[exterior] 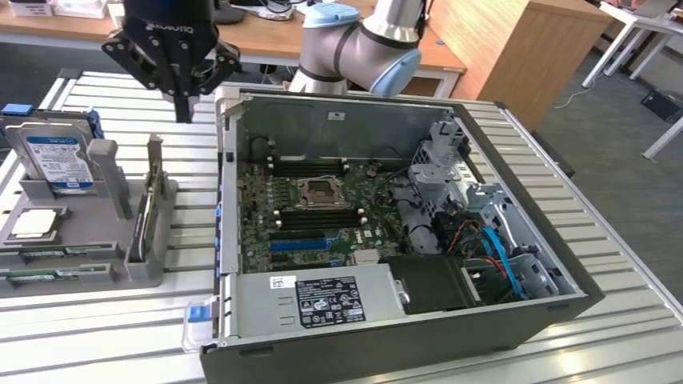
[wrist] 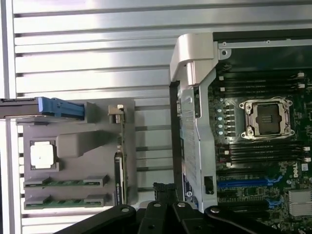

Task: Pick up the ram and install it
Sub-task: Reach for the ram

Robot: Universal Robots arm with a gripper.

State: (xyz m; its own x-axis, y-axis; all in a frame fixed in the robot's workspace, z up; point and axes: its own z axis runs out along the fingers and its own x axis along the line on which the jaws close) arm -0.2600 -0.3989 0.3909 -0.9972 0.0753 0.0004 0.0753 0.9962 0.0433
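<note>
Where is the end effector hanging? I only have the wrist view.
Observer: The end effector hangs shut and empty, well above the table, over the gap between the gray fixture and the open case, touching neither.
Operator: What is the blue-edged slab on the fixture?
Observer: A hard drive, propped up, its white-and-blue label facing the exterior camera.
Operator: And past the blue slot in the case?
Observer: A power supply with a black label.
</note>
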